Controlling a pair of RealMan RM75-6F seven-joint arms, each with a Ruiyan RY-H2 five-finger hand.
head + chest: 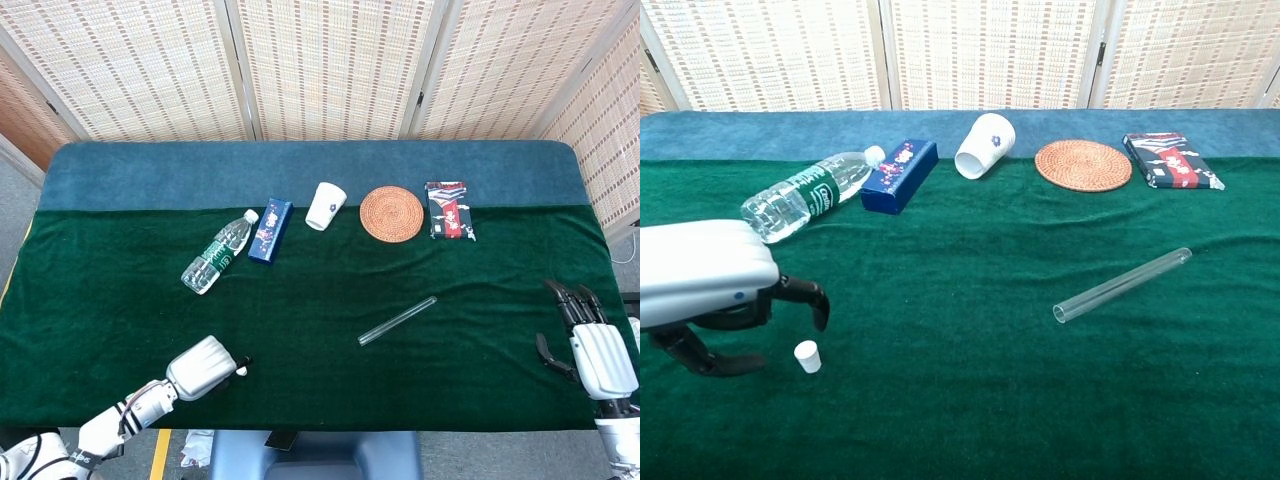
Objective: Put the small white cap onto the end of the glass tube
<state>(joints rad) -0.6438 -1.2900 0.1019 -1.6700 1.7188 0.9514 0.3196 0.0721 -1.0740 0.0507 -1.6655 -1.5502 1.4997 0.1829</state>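
The small white cap stands upright on the green cloth at the near left, also visible in the head view as the cap. My left hand hovers just above and left of it, fingers curled down over it without touching; the same left hand shows near the table's front edge. The glass tube lies diagonally at centre right, open end toward me, seen too as the tube. My right hand hovers at the far right edge, fingers spread, holding nothing.
Along the back lie a water bottle, a blue box, a tipped white cup, a woven coaster and a patterned packet. The table's front edge runs close to the cap.
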